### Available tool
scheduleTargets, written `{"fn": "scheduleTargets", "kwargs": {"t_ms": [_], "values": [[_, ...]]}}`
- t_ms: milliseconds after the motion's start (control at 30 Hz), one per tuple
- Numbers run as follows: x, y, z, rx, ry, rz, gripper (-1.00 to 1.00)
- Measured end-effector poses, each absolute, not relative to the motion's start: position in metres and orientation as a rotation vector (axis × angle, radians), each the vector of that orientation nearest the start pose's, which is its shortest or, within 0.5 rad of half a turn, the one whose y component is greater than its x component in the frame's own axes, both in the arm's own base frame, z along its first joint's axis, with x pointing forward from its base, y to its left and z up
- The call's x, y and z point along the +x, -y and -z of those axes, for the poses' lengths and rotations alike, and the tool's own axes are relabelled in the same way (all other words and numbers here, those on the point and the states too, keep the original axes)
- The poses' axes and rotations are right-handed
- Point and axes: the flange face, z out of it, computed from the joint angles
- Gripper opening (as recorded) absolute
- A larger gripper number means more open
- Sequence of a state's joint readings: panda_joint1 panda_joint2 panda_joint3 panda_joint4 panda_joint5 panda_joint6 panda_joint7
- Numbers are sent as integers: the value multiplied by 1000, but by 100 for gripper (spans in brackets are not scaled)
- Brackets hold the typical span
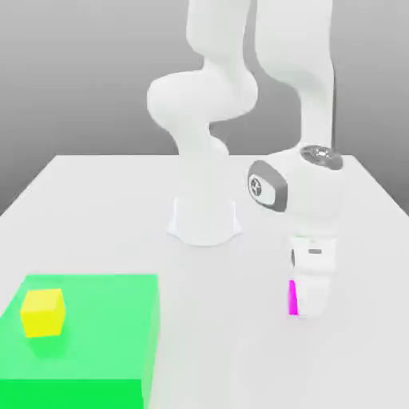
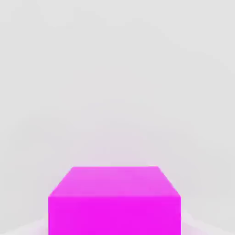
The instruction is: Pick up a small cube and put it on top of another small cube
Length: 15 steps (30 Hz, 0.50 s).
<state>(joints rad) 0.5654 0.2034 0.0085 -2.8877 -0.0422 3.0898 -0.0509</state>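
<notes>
- Pincer (image 1: 307,307) lowered to the white table (image 1: 96,208) at the exterior view's right, clenched on the magenta small cube (image 1: 292,298), with a thin strip of the cube showing beside the white fingers.
- Seen close from the hand view, magenta small cube (image 2: 114,202) resting on the table.
- Yellow cube (image 1: 43,311) sitting on the green slab (image 1: 96,351) at the exterior view's lower left, well apart from the pincer.

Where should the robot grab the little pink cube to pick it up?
Best on two opposite flat side faces of the pink cube, coming straight down from above. It sits flat on the white table with its top face level and clear. The gripper already stands right there, shut on it.
</notes>
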Motion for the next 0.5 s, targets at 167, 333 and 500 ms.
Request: {"fn": "scheduleTargets", "kwargs": {"t_ms": [167,333,500], "values": [[278,-185,-178,-2969,1030,-2,-100],[338,-134,-210,-3066,680,2,-100],[403,-46,-243,-3131,223,6,-100]]}}
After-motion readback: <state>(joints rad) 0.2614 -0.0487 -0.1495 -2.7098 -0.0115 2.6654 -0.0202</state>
